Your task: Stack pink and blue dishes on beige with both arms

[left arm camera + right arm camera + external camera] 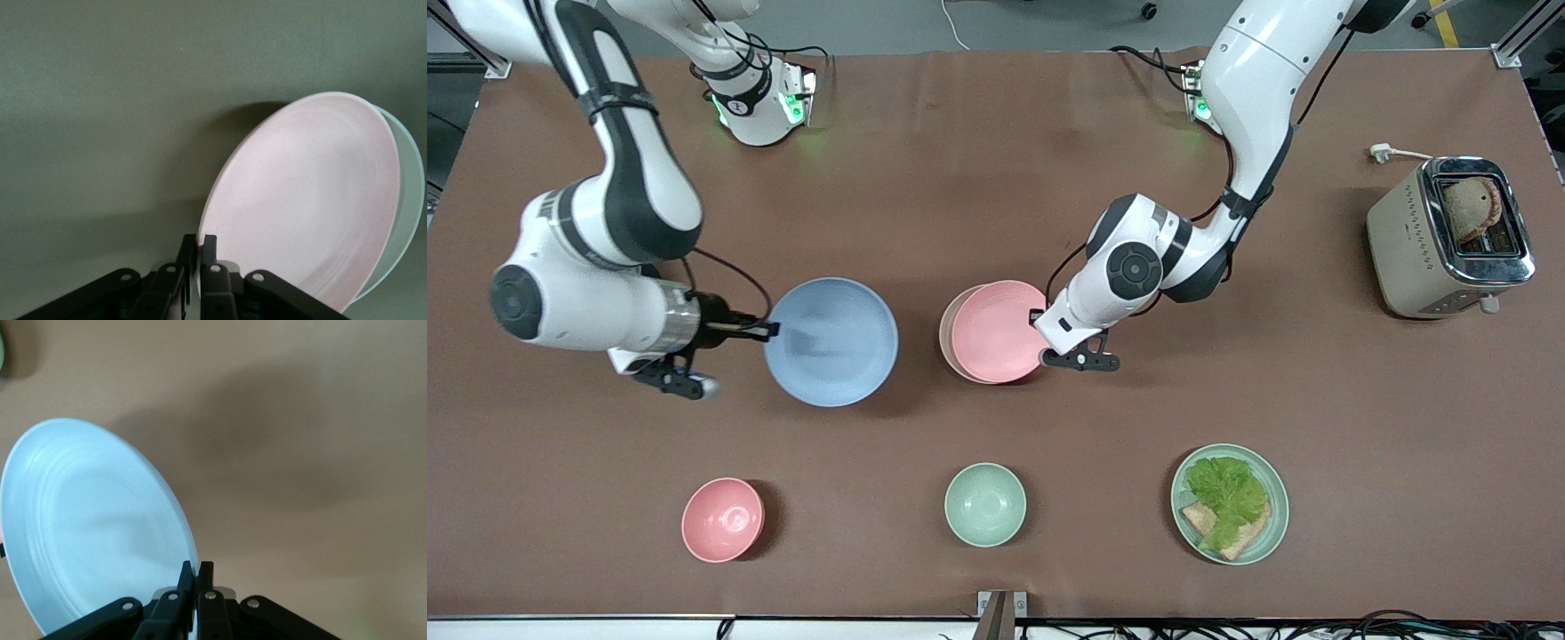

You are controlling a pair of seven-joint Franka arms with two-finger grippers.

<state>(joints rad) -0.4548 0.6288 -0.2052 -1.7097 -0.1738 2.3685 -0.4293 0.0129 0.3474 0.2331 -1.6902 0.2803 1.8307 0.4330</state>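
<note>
Worktop (996, 178): brown surface carrying plates, bowls and a toaster.
Right hand (769, 330): clenched on the rim of the blue plate (831, 342), at the edge toward the right arm's end of the worktop; the right wrist view shows the fingers (205, 577) pinching that rim with the plate (93, 527) tilted above the brown surface.
Blue plate: held in the air over the worktop, beside the pink plate and apart from it, casting a shadow below.
Left hand (1040, 322): grasping the rim of the pink plate (998, 331) at the edge toward the left arm's end; in the left wrist view the fingers (208, 257) close on the pink rim (307, 200).
Pink plate: over the beige plate (948, 336), covering most of it and shifted slightly off centre; whether the two touch cannot be told.
Beige plate: on the worktop near its middle, only a crescent showing past the pink one.
Pink bowl (723, 520): nearer the front camera, toward the right arm's end.
Mint-green bowl (985, 504): nearer the front camera, in the middle.
Green plate (1272, 524): holds lettuce (1227, 493) and bread (1240, 538), toward the left arm's end.
Toaster (1449, 238): at the left arm's end, bread in its slot.
</note>
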